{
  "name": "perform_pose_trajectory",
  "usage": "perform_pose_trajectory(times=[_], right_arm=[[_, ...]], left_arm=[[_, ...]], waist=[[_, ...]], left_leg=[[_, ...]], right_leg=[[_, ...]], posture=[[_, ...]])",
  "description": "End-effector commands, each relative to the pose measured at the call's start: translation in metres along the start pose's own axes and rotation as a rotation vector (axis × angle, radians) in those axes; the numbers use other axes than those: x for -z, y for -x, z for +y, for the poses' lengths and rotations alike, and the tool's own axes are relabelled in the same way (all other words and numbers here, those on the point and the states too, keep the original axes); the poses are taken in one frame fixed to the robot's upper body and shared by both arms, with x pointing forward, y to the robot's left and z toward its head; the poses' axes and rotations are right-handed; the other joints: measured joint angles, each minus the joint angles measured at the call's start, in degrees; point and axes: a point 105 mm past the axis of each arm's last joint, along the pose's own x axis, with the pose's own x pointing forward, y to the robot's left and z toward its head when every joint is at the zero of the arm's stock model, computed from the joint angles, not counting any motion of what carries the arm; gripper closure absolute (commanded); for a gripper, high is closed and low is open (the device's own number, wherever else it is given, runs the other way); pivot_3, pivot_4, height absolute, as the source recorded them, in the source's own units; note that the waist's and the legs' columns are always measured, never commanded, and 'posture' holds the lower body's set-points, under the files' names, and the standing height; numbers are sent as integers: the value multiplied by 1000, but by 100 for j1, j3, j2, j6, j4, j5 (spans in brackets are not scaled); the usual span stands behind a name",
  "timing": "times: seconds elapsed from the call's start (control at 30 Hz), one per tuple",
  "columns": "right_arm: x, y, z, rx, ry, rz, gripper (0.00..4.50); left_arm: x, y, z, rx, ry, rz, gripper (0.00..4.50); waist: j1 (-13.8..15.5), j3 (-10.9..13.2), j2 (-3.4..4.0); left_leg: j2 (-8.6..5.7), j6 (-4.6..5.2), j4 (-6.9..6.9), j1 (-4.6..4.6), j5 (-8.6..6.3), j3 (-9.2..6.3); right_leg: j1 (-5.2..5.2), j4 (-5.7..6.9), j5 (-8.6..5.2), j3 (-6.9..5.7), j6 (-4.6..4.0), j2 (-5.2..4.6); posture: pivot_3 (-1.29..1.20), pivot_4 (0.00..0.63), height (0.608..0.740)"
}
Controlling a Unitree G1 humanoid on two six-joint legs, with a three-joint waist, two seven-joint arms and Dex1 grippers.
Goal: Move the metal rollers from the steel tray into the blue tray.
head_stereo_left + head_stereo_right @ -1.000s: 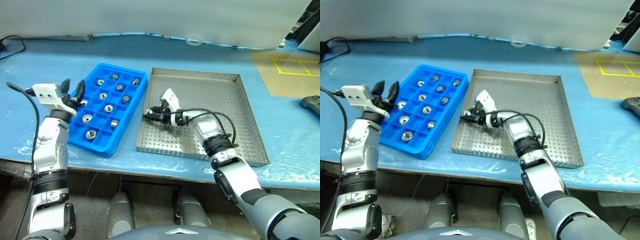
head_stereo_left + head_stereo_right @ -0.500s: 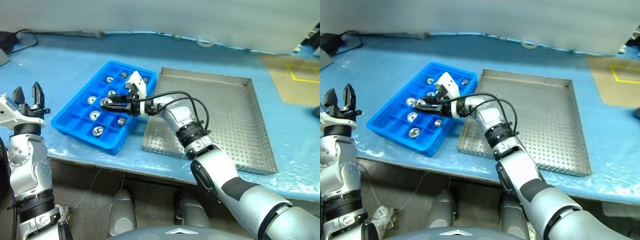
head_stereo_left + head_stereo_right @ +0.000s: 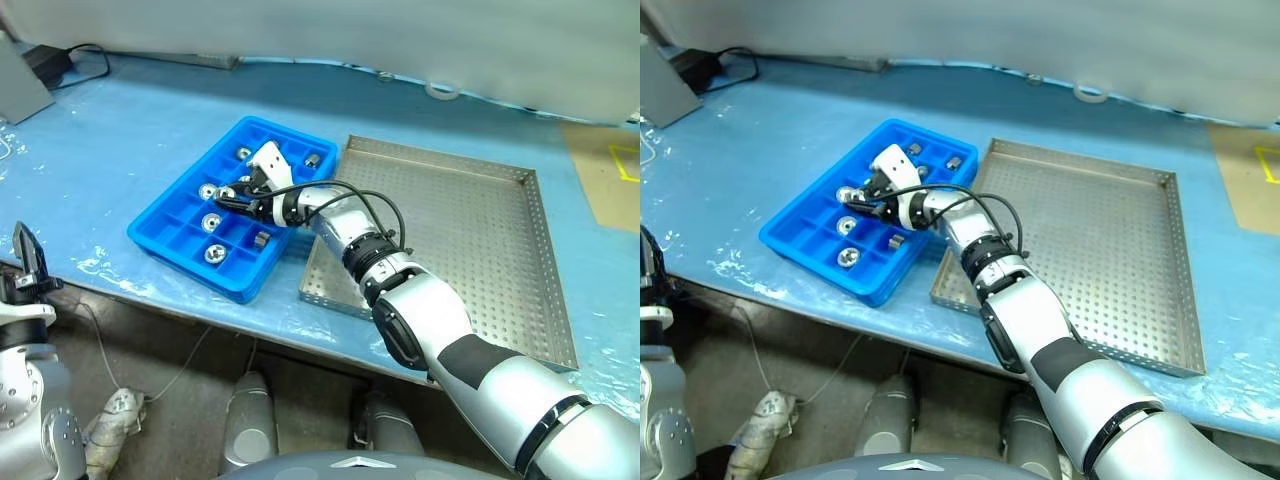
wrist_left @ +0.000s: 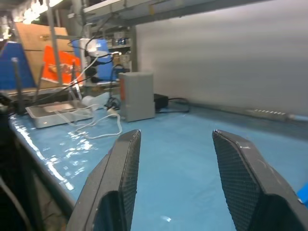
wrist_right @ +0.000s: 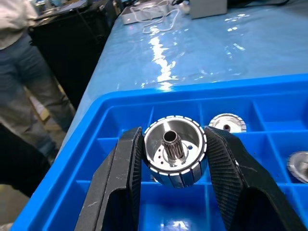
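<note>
Having been carried across from the steel tray (image 3: 470,230), a metal roller (image 5: 175,151) is held clamped by the right gripper (image 5: 175,159) over the blue tray (image 3: 165,232), ready for release, while the left gripper (image 4: 175,178), drawn back, hangs open and empty.

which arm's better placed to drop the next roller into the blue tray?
Right. The right gripper already holds a metal roller between its fingers, directly over the blue tray and its compartments. The left gripper is open and empty, off the table's near edge, well away from both trays.
</note>
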Motion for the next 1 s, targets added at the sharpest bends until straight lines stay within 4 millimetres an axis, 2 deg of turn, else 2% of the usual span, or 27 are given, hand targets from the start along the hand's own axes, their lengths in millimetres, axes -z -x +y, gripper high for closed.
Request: perform_pose_trajectory(times=[0.03,0.27,0.33,0.43,0.53,0.7,0.9,0.93,1.0], right_arm=[[-34,-54,80,-221,58,-97,2888],[-30,-66,87,-164,57,-62,2888],[-29,-68,87,-149,49,-58,2888],[-30,-71,86,-101,55,-56,2888],[-31,-73,81,-41,46,-55,2888],[-27,-69,60,108,31,-44,2888],[-17,-65,55,92,-42,-10,2888],[-17,-64,55,88,-37,-8,2150],[-18,-63,54,80,-26,-10,1581]], left_arm=[[-26,13,13,-60,-42,-73,1974],[-31,35,21,-105,-93,-48,1974],[-32,41,24,-122,-99,-42,1974],[-34,48,29,-146,-113,-35,1974],[-36,52,30,-150,-118,-36,1974],[-34,57,29,-153,-121,-23,1974],[-31,50,25,-123,-116,-21,1974],[-30,48,25,-117,-115,-23,1974],[-30,45,24,-111,-114,-26,1974]], waist=[[109,0,1],[599,5,9],[762,6,12],[1002,7,16],[1250,12,24],[1564,19,39],[1703,21,42],[1705,21,42],[1702,21,45]], left_leg=[[0,-2,0,-9,1,-19],[0,-12,0,-39,4,-49],[-4,-12,0,-39,4,-60],[-4,-13,0,-37,3,-75],[-6,-15,0,-37,3,-107],[-12,-21,0,-36,1,-129],[-11,-41,1,-37,3,-174],[-9,-49,1,-36,6,-186],[-3,-60,1,-36,10,-195]], right_leg=[[0,-1,-4,-11,-3,0],[3,1,-14,-60,-6,0],[3,1,-34,-57,28,-2],[3,2,-38,-54,35,0],[4,3,-38,-53,37,2],[6,6,-40,-49,41,7],[10,9,-40,-47,41,34],[12,11,-40,-47,41,42],[10,20,-40,-46,40,56]], posture=[[606,150,740],[712,150,740],[734,150,740],[751,150,740],[777,150,740],[777,150,740],[743,150,740],[731,150,740],[717,150,740]])
